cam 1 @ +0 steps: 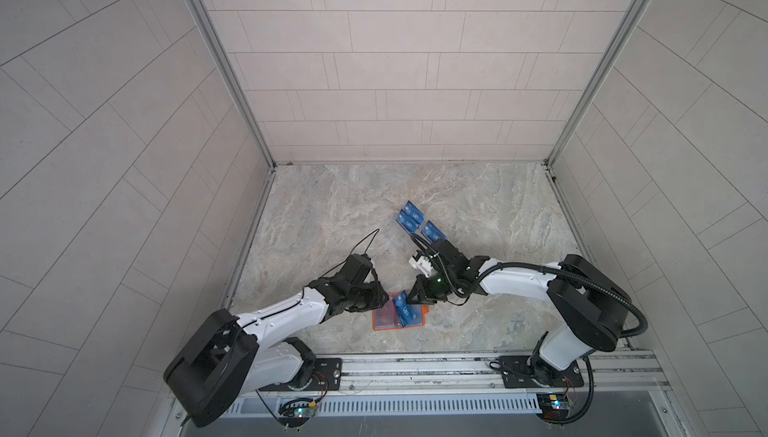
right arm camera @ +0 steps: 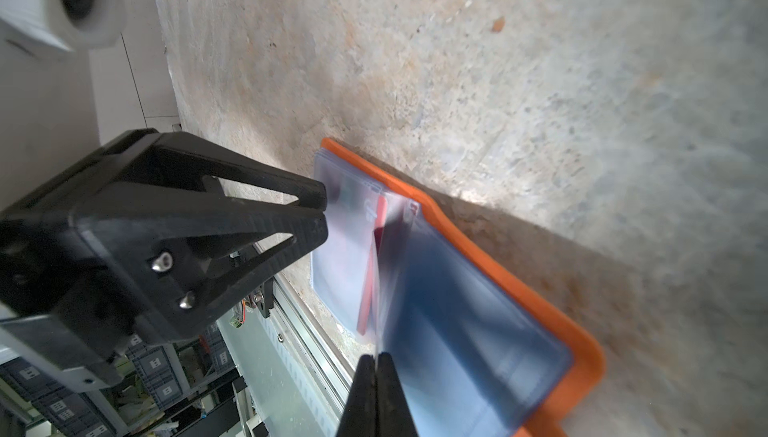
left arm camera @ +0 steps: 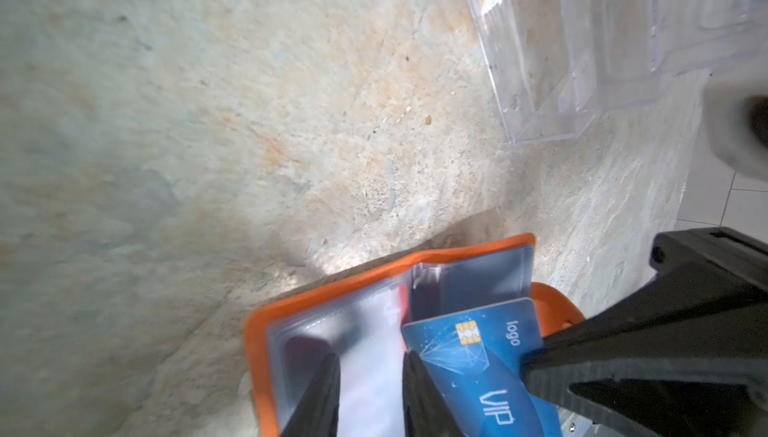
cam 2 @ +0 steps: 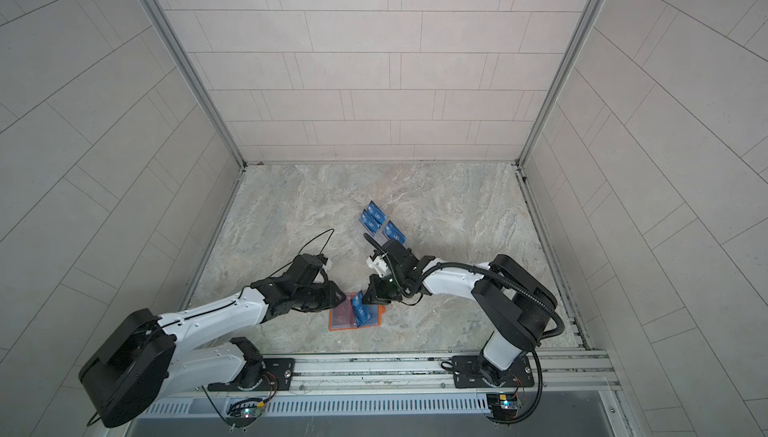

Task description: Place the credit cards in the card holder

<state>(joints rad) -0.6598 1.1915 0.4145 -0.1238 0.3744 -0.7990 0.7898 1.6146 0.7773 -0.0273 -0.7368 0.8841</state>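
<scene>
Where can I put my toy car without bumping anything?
Bare marble table lies left of the clear rack of blue cards, and right of it. Crowded: the near middle, where the left gripper and right gripper meet over the open orange card holder.
</scene>
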